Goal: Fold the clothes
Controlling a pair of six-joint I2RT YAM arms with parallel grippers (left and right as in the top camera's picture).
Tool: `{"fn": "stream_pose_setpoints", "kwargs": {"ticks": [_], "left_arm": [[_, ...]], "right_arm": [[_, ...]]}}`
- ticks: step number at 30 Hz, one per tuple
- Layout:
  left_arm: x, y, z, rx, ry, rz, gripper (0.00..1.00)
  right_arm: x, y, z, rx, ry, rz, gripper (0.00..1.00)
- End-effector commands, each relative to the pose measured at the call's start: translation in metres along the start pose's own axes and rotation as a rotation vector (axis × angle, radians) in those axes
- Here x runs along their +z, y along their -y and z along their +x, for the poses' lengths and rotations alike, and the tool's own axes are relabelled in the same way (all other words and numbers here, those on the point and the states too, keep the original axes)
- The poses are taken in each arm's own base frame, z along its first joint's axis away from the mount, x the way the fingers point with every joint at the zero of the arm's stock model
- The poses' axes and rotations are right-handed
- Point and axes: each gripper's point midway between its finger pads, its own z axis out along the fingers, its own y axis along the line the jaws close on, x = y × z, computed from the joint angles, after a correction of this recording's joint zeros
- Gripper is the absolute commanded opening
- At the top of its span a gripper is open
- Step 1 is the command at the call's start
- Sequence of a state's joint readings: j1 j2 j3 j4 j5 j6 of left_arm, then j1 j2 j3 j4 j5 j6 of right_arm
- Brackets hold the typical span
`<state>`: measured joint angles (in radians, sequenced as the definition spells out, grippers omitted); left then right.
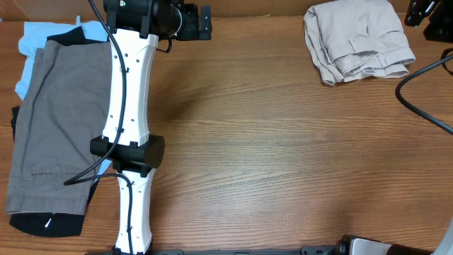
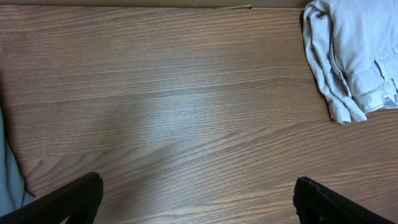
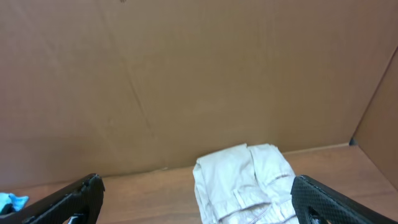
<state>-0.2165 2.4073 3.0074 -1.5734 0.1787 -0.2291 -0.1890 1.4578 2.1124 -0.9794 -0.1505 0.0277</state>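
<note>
- Far right corner of the table [image 1: 269, 156]: khaki shorts [image 1: 357, 39], lying as a compact folded bundle with layered hems toward the near side, close to the far edge but wholly on the wood.
- Left gripper [image 2: 198, 190]: fingers spread wide with nothing between them. It hovers over bare wood at the far side, left of centre, well apart from the shorts.
- Right gripper [image 3: 196, 186]: fingers likewise spread and empty. It faces the cardboard wall [image 3: 186, 74], with the shorts just below and ahead.
- Step, as judged: the fold looks finished or nearly so. What may remain is squaring the ragged near-left corner, which calls for a low, light pinch.
- Room: broad bare wood lies across the centre and near side. A black cable [image 1: 417, 99] loops just near-right of the bundle.
- Left edge: grey-brown shorts [image 1: 60, 120] lie over a light blue garment [image 1: 32, 39] and a black garment [image 1: 42, 225], beside the left arm [image 1: 131, 106].
</note>
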Motion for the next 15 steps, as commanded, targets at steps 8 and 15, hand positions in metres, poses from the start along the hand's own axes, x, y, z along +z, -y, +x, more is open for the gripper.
{"fn": "stream_pose_setpoints", "kwargs": {"ticks": [8,15], "left_arm": [[0.006,0.000,0.001,0.027,-0.008,-0.009,1.00],[0.006,0.000,0.001,0.027,-0.008,-0.008,1.00]], "right_arm": [[0.013,-0.001,0.023,0.000,-0.077,0.007,1.00],[0.016,-0.030,0.047,-0.025,-0.072,-0.060,1.00]]}}
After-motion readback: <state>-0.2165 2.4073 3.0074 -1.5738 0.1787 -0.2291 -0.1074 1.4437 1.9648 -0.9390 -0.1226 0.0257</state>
